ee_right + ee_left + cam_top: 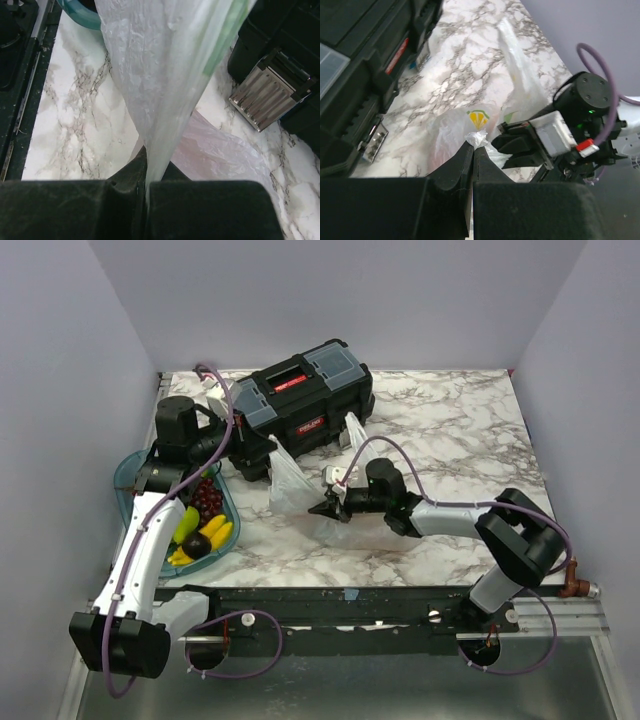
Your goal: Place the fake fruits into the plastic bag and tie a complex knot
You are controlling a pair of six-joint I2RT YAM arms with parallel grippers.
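1. left gripper (474,145): jaws closed tight on a small twisted tuft of the plastic bag (455,135); the tuft pokes out just above the fingertips.
2. right gripper (146,187): jaws pinched together w/ a sheet of the bag clamped btwn them; the film runs up from the grip in a taut, creased band; more bag lies slack on the table (450,430) to the right of the fingers.
3. Bag sits mid-table, just in front of the black toolbox (305,400), btwn the two grippers; in the top view the right gripper is over its middle and the left arm reaches in from the left.
4. A yellow-and-green mark shows on the bag in the left wrist view; can't tell if it is print or sth inside.
5. fake fruits (200,525): in the teal tray (130,475) at the table's left edge, beside the left arm; dark grapes at the far end, then green, yellow and a dark purple piece; well apart from the bag.
6. Toolbox lid shut; a metal latch shows in both wrist views.
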